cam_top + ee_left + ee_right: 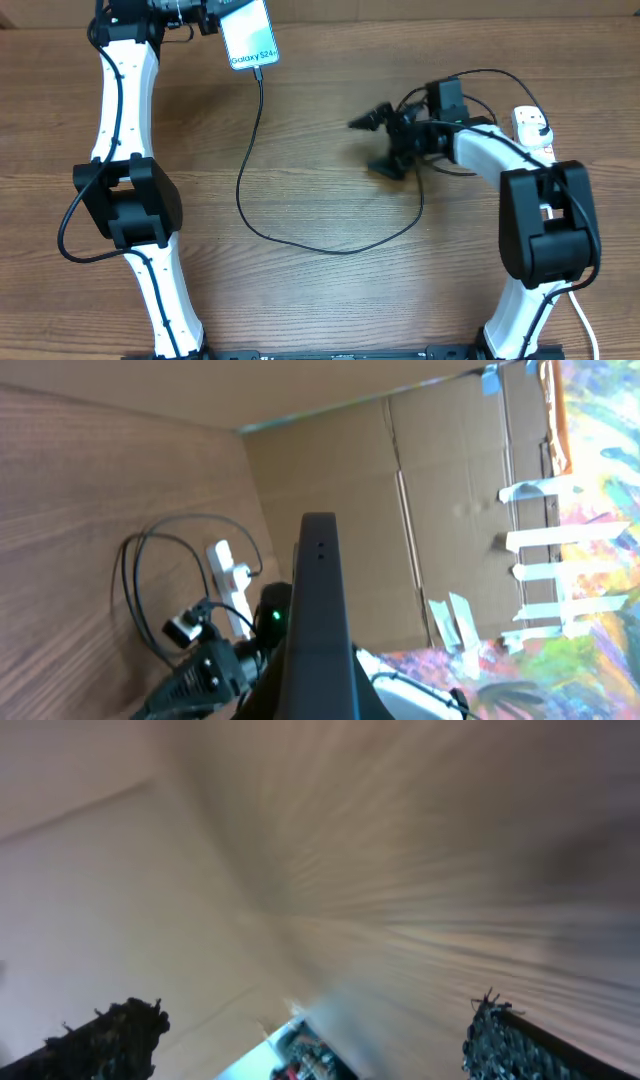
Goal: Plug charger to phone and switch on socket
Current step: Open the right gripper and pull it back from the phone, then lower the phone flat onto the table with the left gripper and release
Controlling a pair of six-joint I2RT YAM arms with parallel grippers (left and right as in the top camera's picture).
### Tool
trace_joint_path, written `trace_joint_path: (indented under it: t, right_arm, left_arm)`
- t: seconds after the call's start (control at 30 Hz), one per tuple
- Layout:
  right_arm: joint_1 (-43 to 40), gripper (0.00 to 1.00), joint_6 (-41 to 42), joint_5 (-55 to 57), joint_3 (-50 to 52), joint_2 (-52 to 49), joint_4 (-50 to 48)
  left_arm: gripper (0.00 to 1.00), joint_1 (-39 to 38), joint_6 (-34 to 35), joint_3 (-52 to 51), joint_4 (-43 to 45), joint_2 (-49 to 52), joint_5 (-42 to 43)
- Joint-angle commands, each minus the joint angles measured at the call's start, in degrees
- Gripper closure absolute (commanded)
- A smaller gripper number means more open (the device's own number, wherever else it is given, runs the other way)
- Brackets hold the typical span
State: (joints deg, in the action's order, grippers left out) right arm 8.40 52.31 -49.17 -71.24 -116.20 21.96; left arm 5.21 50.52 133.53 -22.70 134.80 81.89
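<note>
Currently held: phone (248, 38), pinched in the left end effector (215, 20) at the far left of the worktop (330, 300); seen edge-on, dark, from the left wrist.
Screen text: "Galaxy S24+" on a light blue-teal ground.
Charger (239, 187): thin black cable whose tip meets the phone's lower edge, then loops over the worktop toward the right arm (545, 220).
Socket (532, 128): white power strip at the right edge, partly behind the right arm; outlet contents cannot be told.
Right end effector (378, 143): fingers spread wide, nothing between them, mid-worktop, near the socket.
Backdrop: taped cardboard panels (450, 510).
</note>
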Motion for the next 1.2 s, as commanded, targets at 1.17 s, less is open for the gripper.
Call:
trace_joint_path:
  t: [1.17]
  right_arm:
    - [-2.8, 0.00, -27.1, 29.2, -0.2, 33.3, 26.6]
  left_arm:
    - [0.96, -20.0, -31.1, -12.7, -40.0, -1.0, -50.7]
